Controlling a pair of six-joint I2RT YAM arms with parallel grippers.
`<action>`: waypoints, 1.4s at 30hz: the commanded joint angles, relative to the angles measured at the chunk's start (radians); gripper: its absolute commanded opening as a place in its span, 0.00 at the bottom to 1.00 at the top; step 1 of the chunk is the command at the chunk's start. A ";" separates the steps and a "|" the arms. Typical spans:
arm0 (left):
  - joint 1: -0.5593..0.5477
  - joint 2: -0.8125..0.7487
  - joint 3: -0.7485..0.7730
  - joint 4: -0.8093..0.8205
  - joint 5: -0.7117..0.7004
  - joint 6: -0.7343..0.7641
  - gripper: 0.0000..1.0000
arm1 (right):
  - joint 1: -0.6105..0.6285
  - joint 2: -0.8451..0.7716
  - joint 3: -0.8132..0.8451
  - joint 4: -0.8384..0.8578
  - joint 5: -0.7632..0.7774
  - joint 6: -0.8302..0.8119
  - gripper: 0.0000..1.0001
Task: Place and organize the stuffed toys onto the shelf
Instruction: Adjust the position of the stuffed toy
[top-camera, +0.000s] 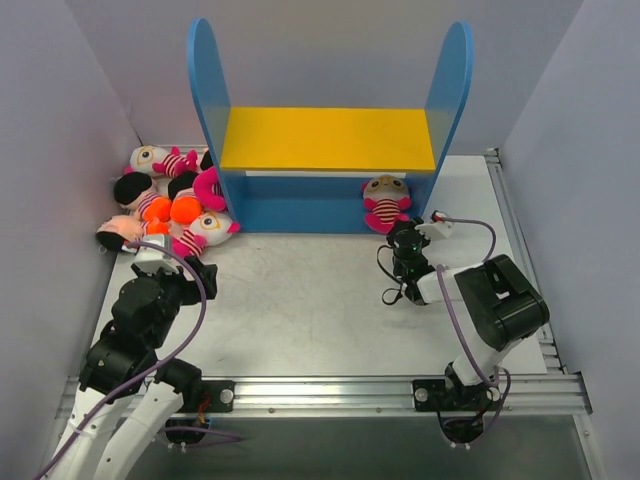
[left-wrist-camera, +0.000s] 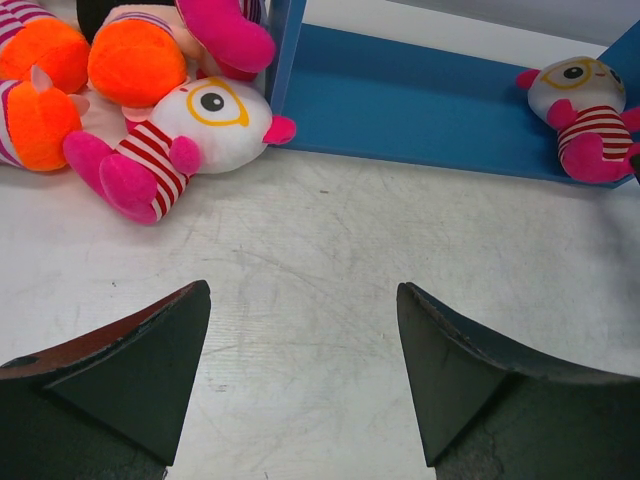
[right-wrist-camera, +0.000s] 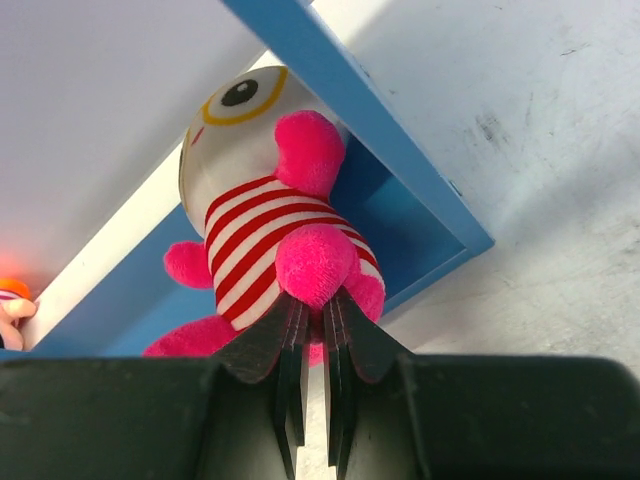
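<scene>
The shelf (top-camera: 325, 138) stands at the back, with a yellow upper board and a blue base (left-wrist-camera: 420, 100). One pink-striped stuffed toy (top-camera: 385, 203) sits on the base at its right end. My right gripper (right-wrist-camera: 318, 300) is shut on that toy's (right-wrist-camera: 260, 200) pink foot, just in front of the shelf (right-wrist-camera: 400, 160). Several more stuffed toys (top-camera: 170, 200) lie heaped on the table left of the shelf. My left gripper (left-wrist-camera: 303, 300) hangs open over bare table, short of a striped toy (left-wrist-camera: 200, 115) and an orange-bottomed one (left-wrist-camera: 135, 60). In the top view the left gripper (top-camera: 178, 268) is just below the heap.
Grey walls close in the table on the left, right and back. A metal rail (top-camera: 320, 390) runs along the near edge by the arm bases. A cable (top-camera: 470, 228) loops from the right wrist.
</scene>
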 joint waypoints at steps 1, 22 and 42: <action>-0.002 0.004 0.009 0.008 -0.014 -0.004 0.84 | 0.009 0.014 0.045 0.062 0.089 -0.038 0.00; -0.002 0.002 0.009 0.007 -0.012 -0.004 0.84 | 0.006 0.008 0.025 0.013 0.099 0.027 0.42; 0.001 0.021 0.009 0.008 -0.007 -0.012 0.84 | 0.008 -0.281 -0.028 -0.296 0.014 0.044 0.95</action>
